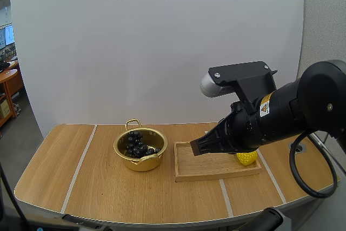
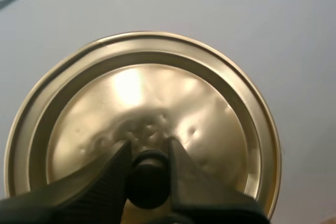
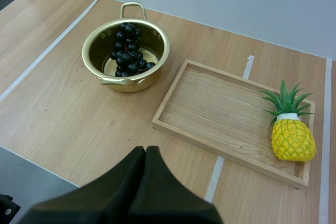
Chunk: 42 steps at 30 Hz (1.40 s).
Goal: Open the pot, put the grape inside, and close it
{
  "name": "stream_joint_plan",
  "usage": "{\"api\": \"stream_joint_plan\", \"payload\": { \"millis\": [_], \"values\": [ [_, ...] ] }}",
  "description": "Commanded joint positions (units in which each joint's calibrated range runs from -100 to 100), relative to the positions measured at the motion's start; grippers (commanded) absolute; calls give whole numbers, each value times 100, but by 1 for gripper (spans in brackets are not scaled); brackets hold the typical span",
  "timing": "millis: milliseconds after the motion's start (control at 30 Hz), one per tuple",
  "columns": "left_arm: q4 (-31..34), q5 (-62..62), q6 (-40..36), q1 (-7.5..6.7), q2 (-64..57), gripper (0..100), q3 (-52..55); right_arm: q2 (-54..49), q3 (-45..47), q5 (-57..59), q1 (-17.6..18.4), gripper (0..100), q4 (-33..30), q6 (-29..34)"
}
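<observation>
Holding the lid (image 2: 142, 93) by its knob (image 2: 149, 182), my left gripper (image 2: 149, 153) pinches it high above the tabletop (image 1: 70, 171). The grapes (image 1: 139, 144) already lie in the open pot (image 1: 141, 163), near the tabletop's middle, toward its back edge. My right gripper (image 3: 146, 153) hangs closed and empty near the tray (image 3: 220, 108). I judge that only the closing is left: the lid goes down onto the pot.

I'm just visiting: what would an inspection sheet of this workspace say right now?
Surface: wooden table, pale stripes.
Job's things: pot open, grapes inside; lid held aloft.
Clutter: wooden tray beside the pot, pineapple at its end.
Grippers: left gripper shut on the lid; right gripper shut on nothing, off the table.
Cables: nothing seen on the tabletop.
Surroundings: white screen behind the table.
</observation>
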Motion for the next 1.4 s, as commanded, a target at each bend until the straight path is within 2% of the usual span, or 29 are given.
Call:
{"api": "stream_joint_plan", "payload": {
  "millis": [0,200,400,600,900,1367],
  "values": [
    [-158,1038,337,-18,538,0,-10,-66,19,0,-16,0,45,22],
    [-730,1038,815,-18,934,0,-10,-66,19,0,-16,0,45,22],
    [-979,1038,1026,-18,1150,0,250,-66,19,0,-16,0,45,22],
    [-1070,1038,1130,-18,1200,0,1157,-66,19,0,-16,0,46,13],
    [-1705,1038,1457,-18,1200,0,2916,-66,19,0,-16,0,8,13],
    [-1708,1038,1718,-18,1460,0,4726,-66,19,0,-16,0,-14,13]
  ]
}}
